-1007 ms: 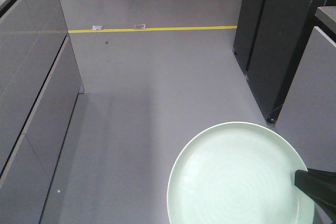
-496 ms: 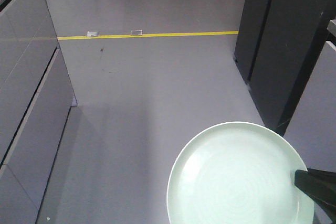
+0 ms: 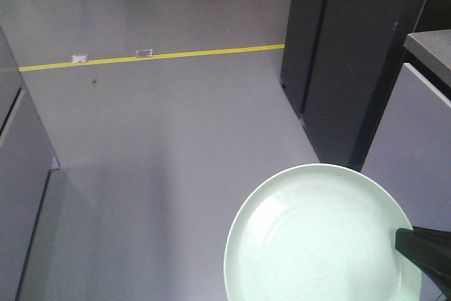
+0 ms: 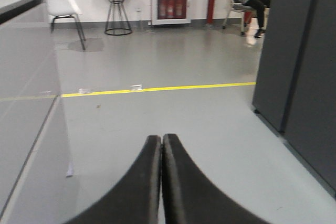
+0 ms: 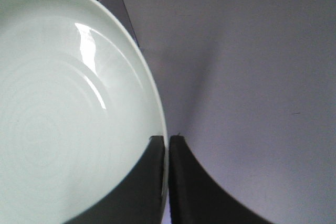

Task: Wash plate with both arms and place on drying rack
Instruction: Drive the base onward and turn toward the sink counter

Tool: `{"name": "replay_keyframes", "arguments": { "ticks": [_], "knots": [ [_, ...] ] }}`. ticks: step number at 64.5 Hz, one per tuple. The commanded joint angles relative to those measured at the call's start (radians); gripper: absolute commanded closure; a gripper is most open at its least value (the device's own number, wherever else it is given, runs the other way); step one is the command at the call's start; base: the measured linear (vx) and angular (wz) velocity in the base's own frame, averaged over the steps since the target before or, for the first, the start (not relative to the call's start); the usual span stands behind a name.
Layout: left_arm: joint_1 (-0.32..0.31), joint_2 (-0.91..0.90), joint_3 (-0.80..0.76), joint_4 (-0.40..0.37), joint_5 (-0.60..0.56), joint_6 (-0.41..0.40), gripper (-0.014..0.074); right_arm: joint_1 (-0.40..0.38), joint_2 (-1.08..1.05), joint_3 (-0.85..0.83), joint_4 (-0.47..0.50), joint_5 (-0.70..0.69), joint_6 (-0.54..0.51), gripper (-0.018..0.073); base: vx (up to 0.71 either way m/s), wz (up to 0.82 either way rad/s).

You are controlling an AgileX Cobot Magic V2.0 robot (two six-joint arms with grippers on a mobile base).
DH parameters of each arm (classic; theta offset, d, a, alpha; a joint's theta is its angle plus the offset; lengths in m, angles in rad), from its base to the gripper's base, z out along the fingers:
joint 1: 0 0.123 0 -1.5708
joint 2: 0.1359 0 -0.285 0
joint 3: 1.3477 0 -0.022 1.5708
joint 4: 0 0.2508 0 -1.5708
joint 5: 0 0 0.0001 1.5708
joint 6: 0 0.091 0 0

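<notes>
My right fingers (image 5: 181, 182) pinch the mint-green plate (image 3: 320, 237) by its rim; it looks stiff, slick, breakable. Meanwhile my left fingers (image 4: 142, 182) sit pressed together, empty.

Behind the pale mint-green round plate (image 3: 317, 237), the whole floor scene slid toward 9 o'clock. The grey flat-fronted cabinets (image 3: 17, 195) were pushed almost out of the front view at 9 o'clock. The thin yellow floor line (image 3: 155, 55) dropped lower and tilted, its 9 o'clock end lowest. The tall dark grey cabinet (image 3: 345, 54) shifted inward from 3 o'clock, and more of the light grey counter unit (image 3: 416, 139) came in behind it.
</notes>
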Motion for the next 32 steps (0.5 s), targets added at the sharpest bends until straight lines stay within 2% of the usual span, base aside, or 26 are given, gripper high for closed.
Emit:
{"name": "replay_keyframes", "arguments": {
  "ticks": [1, 32],
  "knots": [
    [-0.005, -0.013, -0.03, -0.007, -0.072, -0.007, 0.0603, -0.003, 0.004, -0.028, 0.051, -0.034, -0.004, 0.0561, 0.2, -0.38],
    [-0.005, -0.013, -0.03, -0.007, -0.072, -0.007, 0.0603, -0.003, 0.004, -0.028, 0.051, -0.034, -0.004, 0.0561, 0.17, -0.37]
  ]
}}
